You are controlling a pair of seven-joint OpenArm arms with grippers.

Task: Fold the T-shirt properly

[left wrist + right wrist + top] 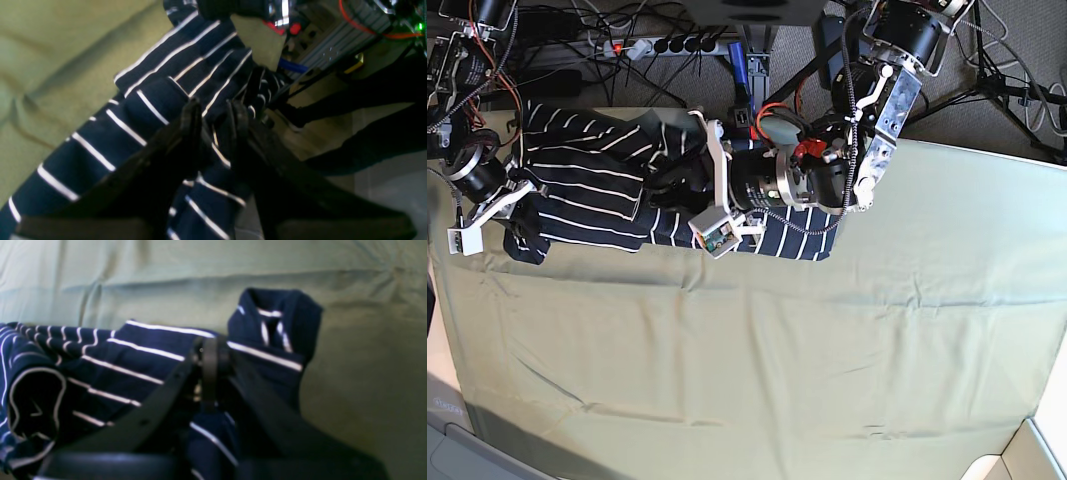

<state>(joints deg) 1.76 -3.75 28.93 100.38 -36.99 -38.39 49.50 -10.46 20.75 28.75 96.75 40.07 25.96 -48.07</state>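
Note:
The navy T-shirt (587, 190) with thin white stripes lies bunched at the far left of the table, on the olive-green cloth (777, 350). My left gripper (675, 170) lies over the shirt's middle. In the left wrist view, this gripper (213, 115) is part open above the T-shirt (100, 146) and holds nothing. My right gripper (519, 212) is at the shirt's left end. In the right wrist view, it (210, 351) is shut on an edge of the T-shirt (133, 353), with a lifted flap beside it.
The olive-green cloth (367, 373) covers the whole table. A power strip (662, 45) and cables lie behind the far edge. A metal frame rail (337, 46) shows beyond the shirt in the left wrist view. The table's right corner (1037, 430) drops away.

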